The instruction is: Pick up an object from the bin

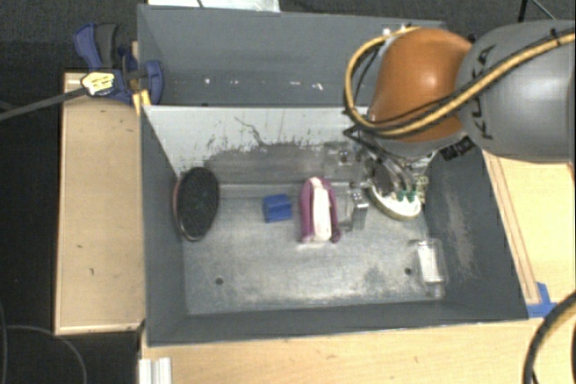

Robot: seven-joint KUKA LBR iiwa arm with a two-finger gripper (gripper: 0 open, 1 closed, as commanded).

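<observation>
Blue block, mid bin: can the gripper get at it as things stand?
Probably yes. The blue block lies apart from the rest, open from above. The pink-and-white object sits between it and the gripper, so it must pass over that.

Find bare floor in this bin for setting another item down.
Bare: the front strip below the blue block and pink-and-white item, from the black oval pad to the small clear piece. Crowded: around the hand, right of that item.

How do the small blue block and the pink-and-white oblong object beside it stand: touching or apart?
Apart. The camera view shows a strip of bare grey bin floor between the small blue block and the pink-and-white oblong object.
</observation>
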